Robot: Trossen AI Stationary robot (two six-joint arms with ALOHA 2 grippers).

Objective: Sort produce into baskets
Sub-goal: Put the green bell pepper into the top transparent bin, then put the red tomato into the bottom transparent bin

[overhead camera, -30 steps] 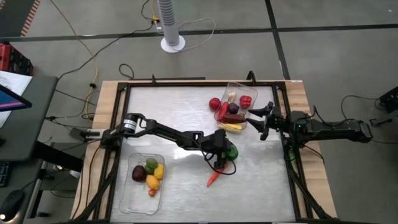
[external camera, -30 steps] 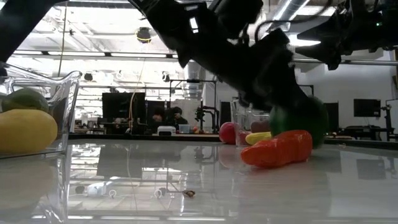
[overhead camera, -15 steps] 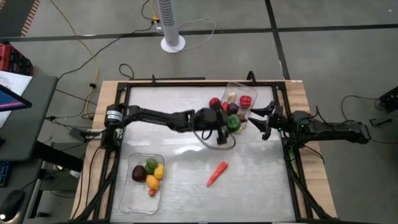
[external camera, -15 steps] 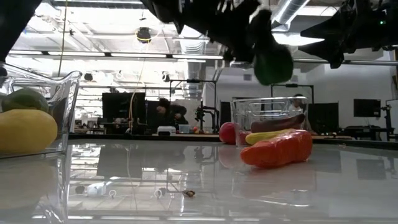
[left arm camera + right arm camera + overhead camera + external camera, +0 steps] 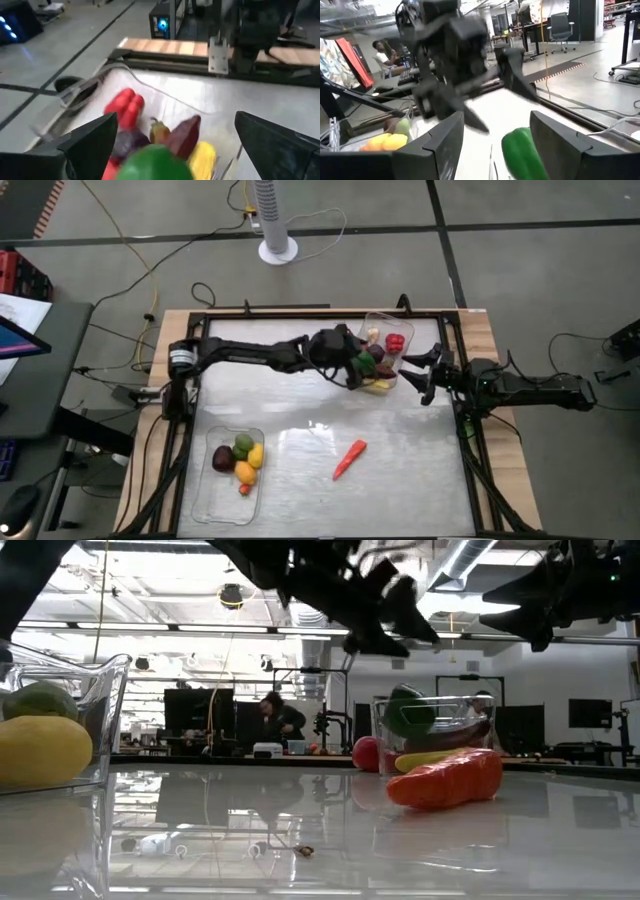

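My left gripper (image 5: 357, 370) hangs open over the far-right clear basket (image 5: 398, 326). A green piece (image 5: 408, 712) lies in this basket below the spread fingers, on red, dark purple and yellow pieces (image 5: 125, 106). It also shows in the left wrist view (image 5: 155, 162). A red round piece (image 5: 366, 753) sits on the table beside that basket. The orange carrot (image 5: 348, 459) lies on the table toward the near edge. The near-left basket (image 5: 205, 500) holds green, yellow and dark purple pieces. My right gripper (image 5: 424, 372) waits open over the table's right edge.
A black frame (image 5: 300, 313) runs around the table top. Bare table lies between the two baskets and around the carrot. A white tower fan (image 5: 276, 220) stands on the floor beyond the far edge. A person (image 5: 272, 720) shows in the room behind.
My left gripper has risen from beside the carrot with the green piece and gone toward the table's far right, over the far-right basket. There it has opened, and the green piece has dropped in among the other pieces. The carrot has stayed on the table.
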